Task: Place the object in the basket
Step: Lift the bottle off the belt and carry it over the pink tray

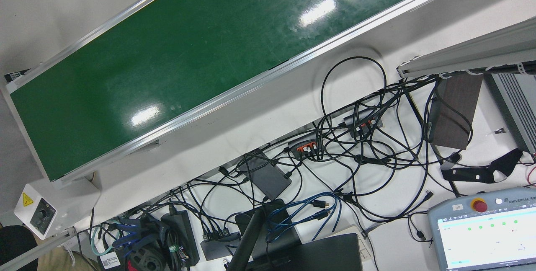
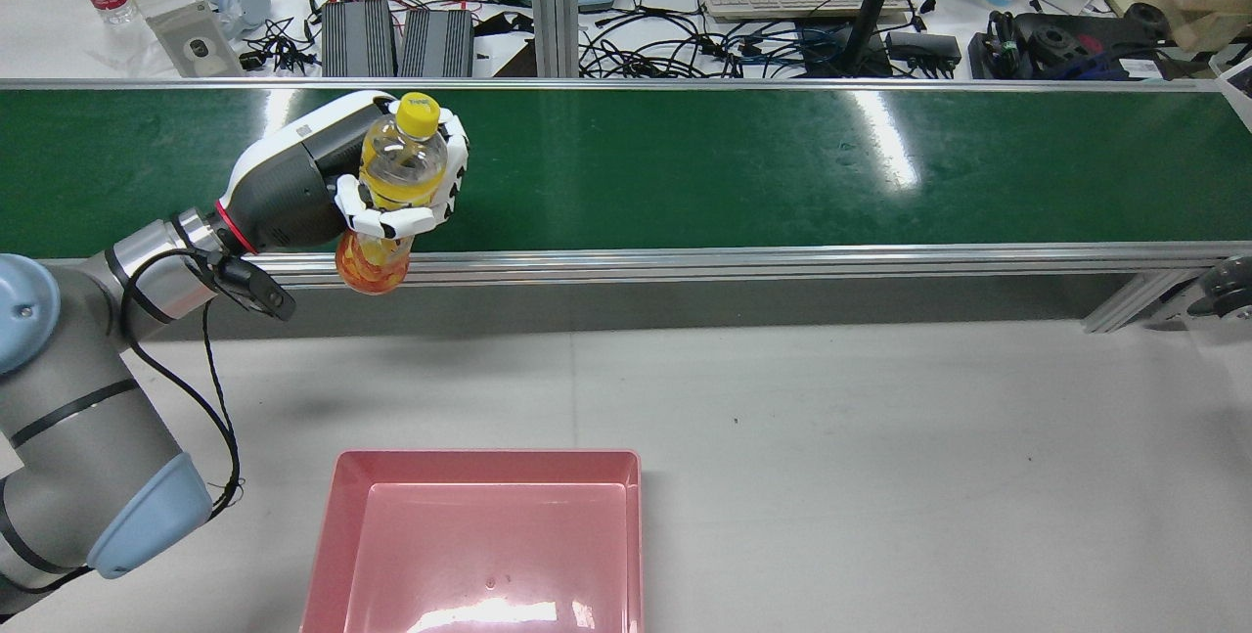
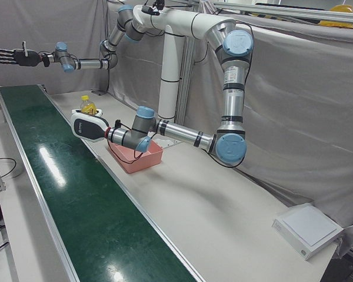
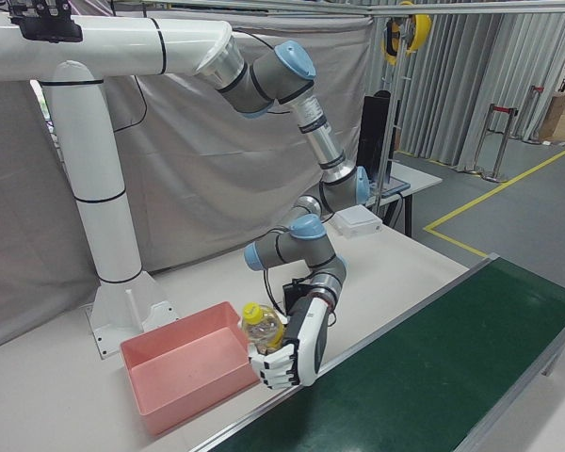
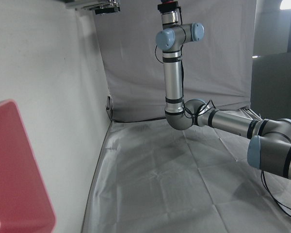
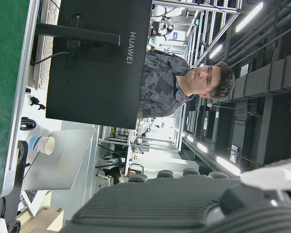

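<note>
While the left robot hand is gripping the bottle above the belt's near edge, the basket is sitting empty on the bench; carrying and release seem left. The right robot hand is hanging open, well apart.

A glossy green belt in metal rails, a shiny pink plastic basket, a clear plastic bottle.

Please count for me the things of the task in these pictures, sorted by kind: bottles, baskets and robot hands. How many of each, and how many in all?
Bottles: 1, the yellow-capped bottle held in the left hand
Baskets: 1, the pink basket
Robot hands: 2, left hand and right hand
Total: 4
</note>
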`<state>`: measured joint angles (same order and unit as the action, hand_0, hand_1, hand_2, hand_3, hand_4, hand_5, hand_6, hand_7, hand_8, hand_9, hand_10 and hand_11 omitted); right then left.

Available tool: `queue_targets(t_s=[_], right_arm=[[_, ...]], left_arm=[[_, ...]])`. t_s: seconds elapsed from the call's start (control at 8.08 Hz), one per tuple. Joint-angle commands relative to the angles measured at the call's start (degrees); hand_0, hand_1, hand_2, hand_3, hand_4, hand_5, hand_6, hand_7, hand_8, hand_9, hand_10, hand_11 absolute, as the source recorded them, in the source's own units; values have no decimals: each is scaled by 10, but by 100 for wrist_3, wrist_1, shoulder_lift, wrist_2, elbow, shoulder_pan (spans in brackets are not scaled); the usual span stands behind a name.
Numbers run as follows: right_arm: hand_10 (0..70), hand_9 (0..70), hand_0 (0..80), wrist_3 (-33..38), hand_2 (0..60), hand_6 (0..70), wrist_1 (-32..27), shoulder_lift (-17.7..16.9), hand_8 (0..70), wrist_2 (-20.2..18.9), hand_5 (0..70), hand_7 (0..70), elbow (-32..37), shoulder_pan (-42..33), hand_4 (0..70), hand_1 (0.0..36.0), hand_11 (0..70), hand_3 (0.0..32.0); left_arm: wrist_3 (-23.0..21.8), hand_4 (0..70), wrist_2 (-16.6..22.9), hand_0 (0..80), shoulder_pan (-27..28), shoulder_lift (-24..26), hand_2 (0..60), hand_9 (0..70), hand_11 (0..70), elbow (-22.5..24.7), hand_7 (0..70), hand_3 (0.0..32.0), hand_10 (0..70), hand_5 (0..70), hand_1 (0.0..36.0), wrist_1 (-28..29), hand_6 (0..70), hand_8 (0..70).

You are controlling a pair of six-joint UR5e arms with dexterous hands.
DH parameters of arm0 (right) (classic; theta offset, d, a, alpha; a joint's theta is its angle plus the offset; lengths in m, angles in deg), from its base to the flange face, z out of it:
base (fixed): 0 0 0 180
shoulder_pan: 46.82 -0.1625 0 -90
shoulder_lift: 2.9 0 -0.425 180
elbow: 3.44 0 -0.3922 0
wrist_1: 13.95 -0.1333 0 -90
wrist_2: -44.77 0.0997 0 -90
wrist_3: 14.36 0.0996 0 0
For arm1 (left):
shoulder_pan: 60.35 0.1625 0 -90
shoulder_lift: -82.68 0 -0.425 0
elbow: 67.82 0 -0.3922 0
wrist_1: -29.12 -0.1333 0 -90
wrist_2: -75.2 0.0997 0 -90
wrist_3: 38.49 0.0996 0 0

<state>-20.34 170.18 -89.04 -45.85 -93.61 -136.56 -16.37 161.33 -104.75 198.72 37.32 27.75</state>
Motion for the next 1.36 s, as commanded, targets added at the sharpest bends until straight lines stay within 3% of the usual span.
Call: queue_targets(t_s=[0.0, 0.5, 0.74, 0.87, 0.99, 1.11, 1.24], right_arm=[[0, 0, 0, 0, 0, 0, 0, 0, 0, 0, 0, 0, 0, 0, 0, 0, 0, 0], [0, 0, 0, 0, 0, 0, 0, 0, 0, 0, 0, 0, 0, 0, 0, 0, 0, 0], [0, 0, 0, 0, 0, 0, 0, 0, 0, 0, 0, 0, 0, 0, 0, 0, 0, 0], [0, 0, 0, 0, 0, 0, 0, -8, 0, 0, 0, 0, 0, 0, 0, 0, 0, 0], [0, 0, 0, 0, 0, 0, 0, 0, 0, 0, 0, 0, 0, 0, 0, 0, 0, 0], [0, 0, 0, 0, 0, 0, 0, 0, 0, 0, 0, 0, 0, 0, 0, 0, 0, 0], [0, 0, 0, 0, 0, 0, 0, 0, 0, 0, 0, 0, 0, 0, 0, 0, 0, 0]], left_arm=[[249, 700, -9, 563, 721, -37, 361, 700, 700, 191, 700, 0, 700, 700, 72, 40, 700, 700], [758, 700, -9, 558, 1618, -264, 288, 700, 700, 261, 700, 0, 700, 700, 73, 242, 700, 700], [811, 700, -18, 563, 1891, -615, 143, 700, 700, 288, 700, 0, 700, 700, 58, 776, 700, 700], [812, 700, -27, 566, 1996, -844, 0, 700, 700, 305, 700, 0, 672, 700, 25, 1066, 662, 654], [855, 700, -27, 560, 2015, -1037, 0, 675, 700, 392, 700, 0, 584, 589, 25, 1286, 442, 511], [864, 512, -27, 561, 2084, -1196, 0, 484, 700, 558, 540, 0, 519, 428, 50, 1341, 197, 344], [856, 240, -27, 558, 2163, -1223, 0, 268, 503, 647, 267, 0, 348, 341, 79, 1341, 8, 193]])
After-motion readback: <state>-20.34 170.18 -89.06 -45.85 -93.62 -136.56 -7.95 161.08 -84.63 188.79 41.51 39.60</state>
